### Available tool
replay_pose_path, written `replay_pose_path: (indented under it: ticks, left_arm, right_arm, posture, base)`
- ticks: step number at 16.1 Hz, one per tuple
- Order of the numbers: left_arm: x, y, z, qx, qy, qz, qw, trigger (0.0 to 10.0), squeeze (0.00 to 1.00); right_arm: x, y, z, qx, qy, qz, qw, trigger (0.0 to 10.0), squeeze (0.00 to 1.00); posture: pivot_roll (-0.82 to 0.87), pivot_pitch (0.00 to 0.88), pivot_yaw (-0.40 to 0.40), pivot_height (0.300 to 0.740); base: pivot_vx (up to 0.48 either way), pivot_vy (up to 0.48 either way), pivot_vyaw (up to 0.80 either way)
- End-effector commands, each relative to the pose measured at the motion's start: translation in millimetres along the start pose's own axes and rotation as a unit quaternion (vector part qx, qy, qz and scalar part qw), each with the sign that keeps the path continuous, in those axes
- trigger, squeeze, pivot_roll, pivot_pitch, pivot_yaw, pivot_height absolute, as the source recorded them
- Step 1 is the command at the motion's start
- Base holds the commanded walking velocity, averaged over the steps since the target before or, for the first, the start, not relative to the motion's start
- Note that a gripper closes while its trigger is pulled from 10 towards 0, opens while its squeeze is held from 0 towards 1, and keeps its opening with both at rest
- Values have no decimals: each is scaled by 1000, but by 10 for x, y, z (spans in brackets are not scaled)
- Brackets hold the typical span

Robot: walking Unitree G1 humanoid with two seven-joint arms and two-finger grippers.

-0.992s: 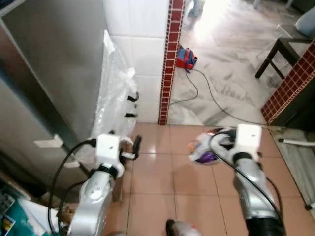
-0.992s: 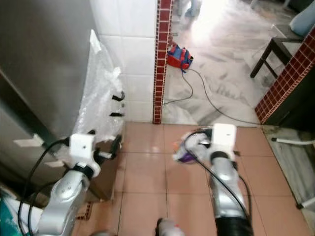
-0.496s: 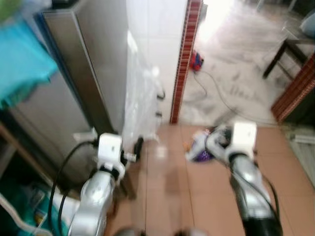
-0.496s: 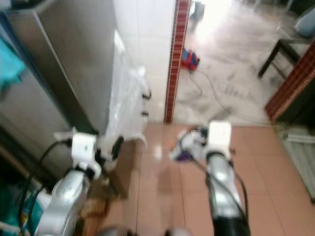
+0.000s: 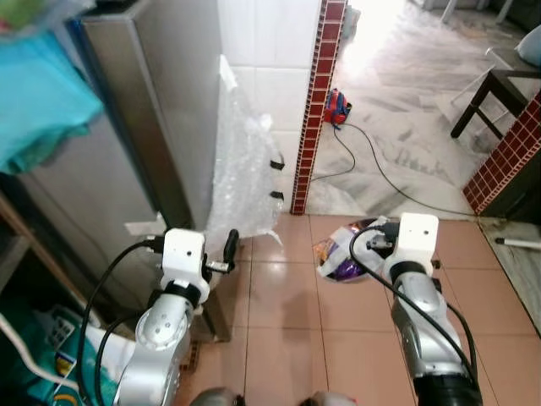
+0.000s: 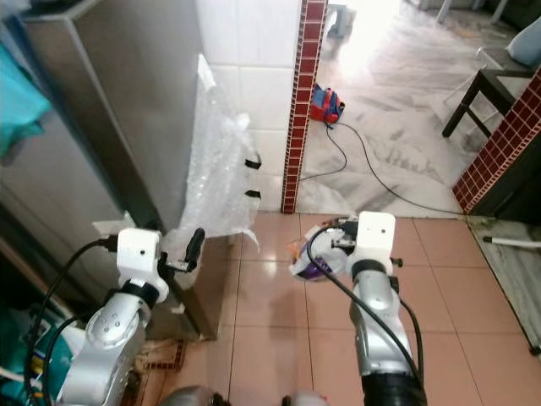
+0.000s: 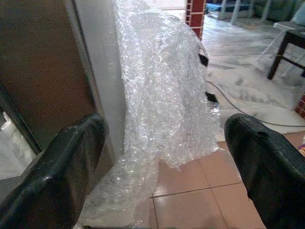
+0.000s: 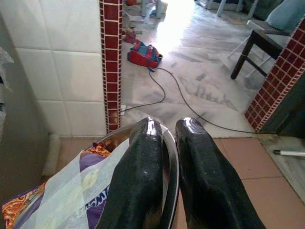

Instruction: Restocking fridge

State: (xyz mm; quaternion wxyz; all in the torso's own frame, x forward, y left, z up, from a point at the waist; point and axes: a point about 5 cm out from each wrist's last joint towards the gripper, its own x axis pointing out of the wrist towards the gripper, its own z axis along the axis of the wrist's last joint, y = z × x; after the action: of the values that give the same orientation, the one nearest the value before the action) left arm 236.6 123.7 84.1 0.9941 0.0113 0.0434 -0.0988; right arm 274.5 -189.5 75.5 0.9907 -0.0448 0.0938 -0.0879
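Observation:
The steel fridge (image 5: 144, 110) stands at my left, its side wall facing me. A sheet of bubble wrap (image 5: 245, 182) leans against that side. My left gripper (image 5: 228, 247) is open and holds nothing; it hovers at the fridge's near corner, beside the bubble wrap. My right gripper (image 8: 167, 131) is shut on the rim of a metal bowl (image 5: 342, 258), held above the floor tiles. In the bowl lie purple and orange snack packets (image 8: 52, 191) under a pale wrapper.
A red brick column (image 5: 314, 101) ends the white tiled wall. Beyond it, a red bag (image 5: 337, 106) with a black cable lies on the marble floor. A dark table (image 5: 499, 89) and a low brick wall (image 5: 507, 152) are at the right. Turquoise cloth (image 5: 42, 101) hangs at the left.
The camera has swung left, so the fridge takes up more of the picture. Both arms have swung with it, and the bowl stays in the right gripper.

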Motion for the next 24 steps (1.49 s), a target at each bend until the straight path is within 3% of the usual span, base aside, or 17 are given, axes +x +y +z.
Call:
replay_pose_path:
  ticks: [1,4,8,10,13,15,16,17,19,21,22,23,24]
  left_arm:
    - [24,-15,60,9,-13,0,1000,10000,0]
    - [24,9,58,4,-15,11,1000,10000,0]
    - [57,315,78,33,-15,140,990,10000,0]
    - [66,404,107,37,-21,169,985,10000,0]
    - [121,374,120,18,-24,150,988,10000,0]
    - [142,104,143,-70,-30,24,997,10000,0]
    - [112,-94,43,-59,11,-52,997,10000,0]
    - [87,-137,42,-56,7,-72,996,10000,0]
    - [47,-134,21,-55,10,-74,996,10000,0]
    - [49,-31,28,-43,6,-52,998,10000,0]
    - [75,143,78,-11,-13,23,1000,10000,0]
    - [79,168,81,-8,-13,34,999,10000,0]
    - [84,277,114,5,-25,81,996,10000,0]
  right_arm:
    - [21,-24,79,-1,-16,-6,1000,10000,0]
    - [25,-22,78,-1,-16,-6,1000,10000,0]
    - [29,-19,79,0,-16,-4,1000,10000,0]
    - [33,-25,79,-1,-16,-3,1000,10000,0]
    - [29,-6,67,0,-13,3,1000,10000,0]
    - [23,12,59,3,-9,12,1000,10000,0]
    - [19,23,49,4,-6,18,1000,10000,0]
    - [19,26,45,5,-5,19,1000,10000,0]
    - [20,31,43,6,-4,23,1000,10000,0]
    - [18,44,37,5,-3,25,1000,10000,0]
    - [20,47,41,4,-4,25,1000,10000,0]
    - [20,47,42,4,-4,25,1000,10000,0]
    - [23,45,44,3,-6,23,1000,10000,0]
  posture:
    - [59,0,10,740]
    - [60,0,9,740]
    - [59,0,8,740]
    - [59,0,4,740]
    - [59,0,1,740]
    - [53,0,-1,740]
    - [54,0,-1,740]
    - [52,0,-1,740]
    - [53,0,-2,740]
    - [57,0,-4,740]
    - [58,0,-5,740]
    - [58,0,-5,740]
    - [59,0,-5,740]
  base:
    - [0,-244,0]
    - [0,0,0]
    - [0,0,0]
    - [0,0,0]
    - [0,0,0]
    - [0,0,0]
    - [0,0,0]
    - [0,0,0]
    - [0,0,0]
    - [0,0,0]
    - [0,0,0]
    - [0,0,0]
    - [0,0,0]
